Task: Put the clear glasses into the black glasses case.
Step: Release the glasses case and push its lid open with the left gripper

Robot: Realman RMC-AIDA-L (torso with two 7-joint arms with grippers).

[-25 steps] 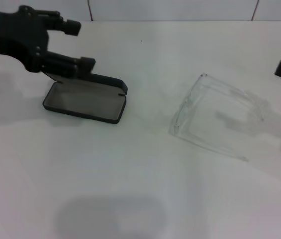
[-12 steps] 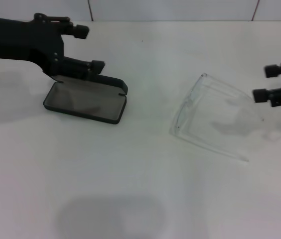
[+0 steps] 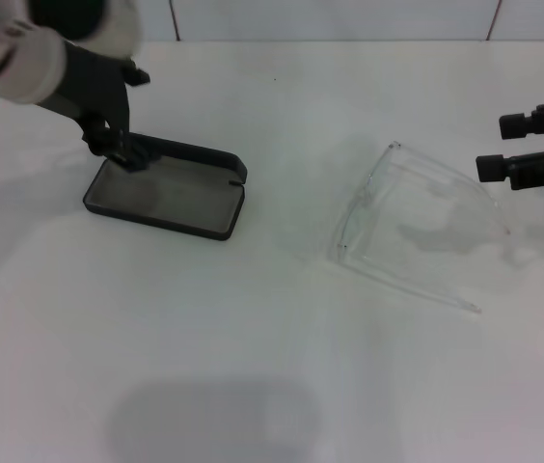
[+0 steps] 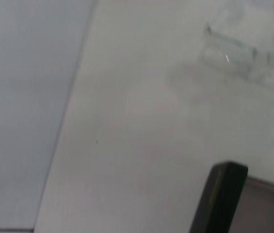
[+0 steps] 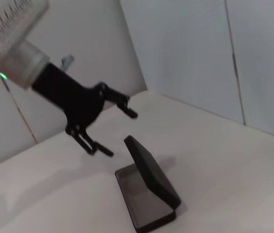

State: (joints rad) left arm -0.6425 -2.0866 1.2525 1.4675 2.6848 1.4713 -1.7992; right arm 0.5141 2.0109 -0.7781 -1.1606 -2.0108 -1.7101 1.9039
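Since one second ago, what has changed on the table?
The left gripper, open, turned and came down by the case's far left end. The right gripper, open, came in beside the glasses without touching. Case and glasses stayed put.

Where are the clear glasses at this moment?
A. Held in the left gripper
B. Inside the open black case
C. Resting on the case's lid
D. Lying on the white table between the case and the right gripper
D: the clear glasses lie on the table, apart from the open black glasses case, whose grey inside is bare; the right gripper hangs just beside them, its fingers apart and holding nothing.
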